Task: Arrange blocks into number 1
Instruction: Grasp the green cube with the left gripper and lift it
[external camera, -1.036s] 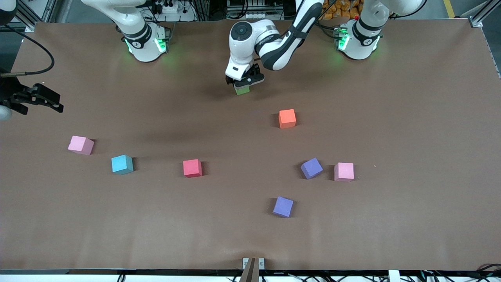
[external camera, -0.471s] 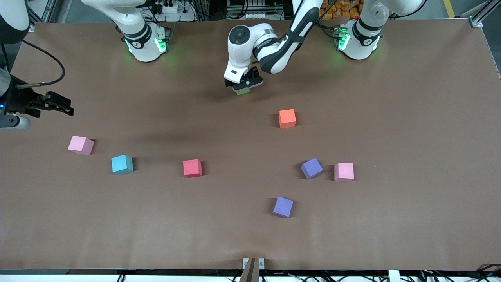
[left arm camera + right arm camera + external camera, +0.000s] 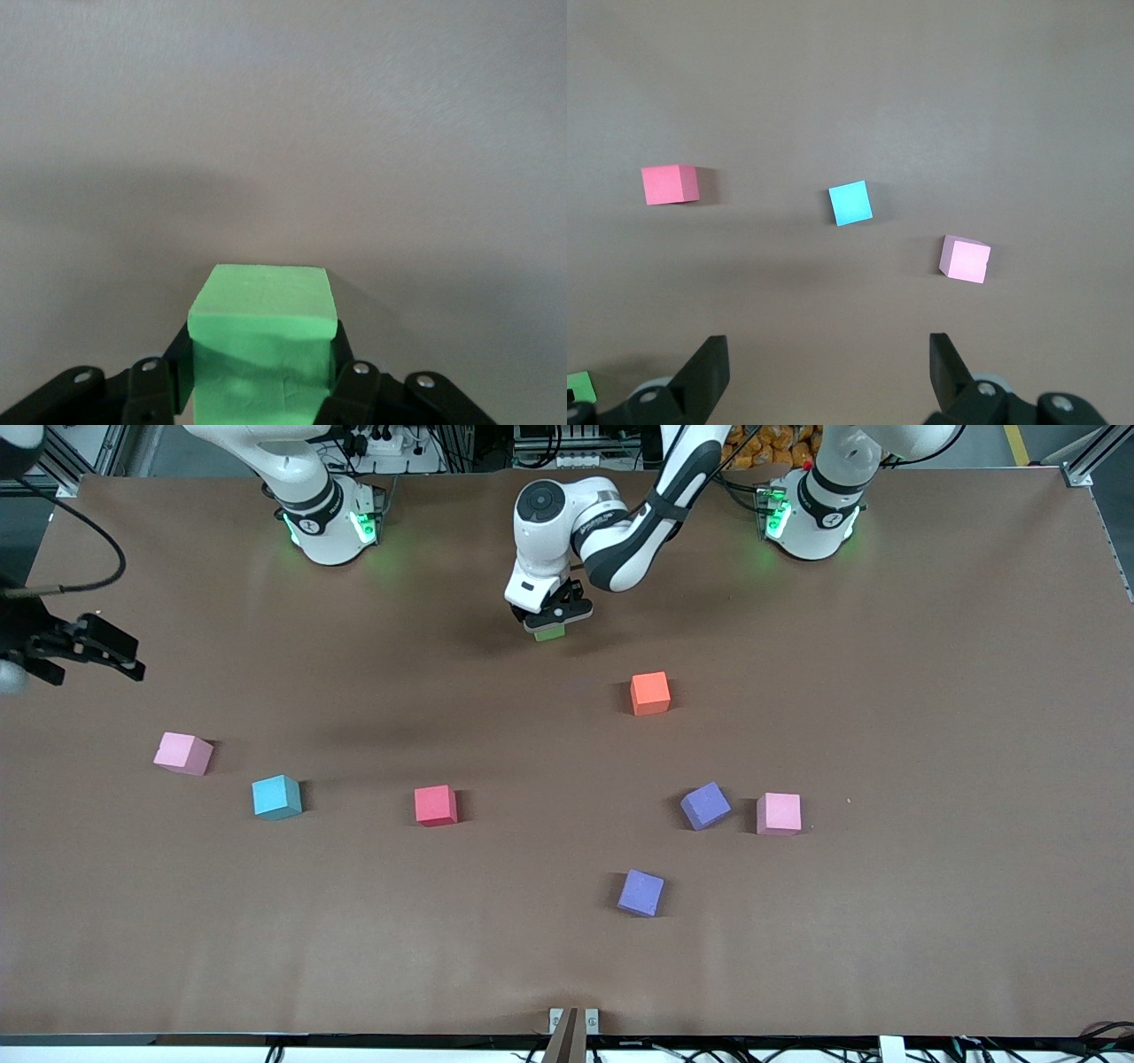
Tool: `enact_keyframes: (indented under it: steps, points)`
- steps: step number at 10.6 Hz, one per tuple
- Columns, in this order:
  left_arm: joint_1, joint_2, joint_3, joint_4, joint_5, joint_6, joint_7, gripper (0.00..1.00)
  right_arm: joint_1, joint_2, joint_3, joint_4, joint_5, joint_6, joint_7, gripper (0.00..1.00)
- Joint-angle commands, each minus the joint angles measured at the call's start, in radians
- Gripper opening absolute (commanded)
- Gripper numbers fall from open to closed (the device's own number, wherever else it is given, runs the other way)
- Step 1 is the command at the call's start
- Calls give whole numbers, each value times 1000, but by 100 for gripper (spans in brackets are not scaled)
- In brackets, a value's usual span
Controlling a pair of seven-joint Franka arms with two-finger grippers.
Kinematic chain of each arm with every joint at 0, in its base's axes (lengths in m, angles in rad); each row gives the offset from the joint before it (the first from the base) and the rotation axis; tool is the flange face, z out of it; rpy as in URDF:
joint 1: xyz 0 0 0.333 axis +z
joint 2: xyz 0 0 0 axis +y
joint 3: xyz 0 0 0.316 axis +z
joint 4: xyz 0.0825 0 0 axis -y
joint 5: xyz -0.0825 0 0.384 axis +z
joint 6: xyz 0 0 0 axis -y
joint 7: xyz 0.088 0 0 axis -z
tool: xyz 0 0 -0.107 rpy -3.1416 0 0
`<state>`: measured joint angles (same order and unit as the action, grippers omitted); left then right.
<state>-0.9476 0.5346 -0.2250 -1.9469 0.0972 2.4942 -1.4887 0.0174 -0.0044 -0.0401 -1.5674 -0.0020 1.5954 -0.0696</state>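
My left gripper (image 3: 549,615) is down at the table near the robots' bases, shut on the green block (image 3: 550,634). In the left wrist view the green block (image 3: 262,305) fills the gap between the black fingers of the left gripper (image 3: 261,347). My right gripper (image 3: 111,654) hangs open and empty over the right arm's end of the table, and the right gripper (image 3: 827,345) looks down on the red block (image 3: 670,184), the light blue block (image 3: 850,203) and a pink block (image 3: 965,258).
Loose on the brown table lie the orange block (image 3: 650,693), red block (image 3: 436,805), light blue block (image 3: 276,797), a pink block (image 3: 183,754), another pink block (image 3: 779,813) and two purple blocks (image 3: 705,806) (image 3: 640,893).
The left gripper has closed its fingers on the green block and sunk slightly. The right gripper swung out over the table and came back to about where it was.
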Motion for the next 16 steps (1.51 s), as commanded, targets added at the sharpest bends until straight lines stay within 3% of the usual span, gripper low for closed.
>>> enact_keyframes:
  steps: [1,5,10,11,12,16]
  points:
    - [77,30,1,92,82,-32,159,0,1,-29,-1,-42,5,15,16,100]
    - [99,185,3,356,65,-164,397,0,-2,-58,-4,-83,5,29,16,100]
    - [102,208,1,382,62,-204,505,0,-1,-63,-4,-100,5,32,14,100]
    - [104,208,1,382,61,-204,505,13,-1,-63,-4,-109,5,37,14,100]
    - [102,208,1,381,62,-204,504,99,-1,-63,-4,-114,5,43,14,100]
    - [127,159,3,373,61,-288,434,100,3,-63,-3,-114,5,48,14,100]
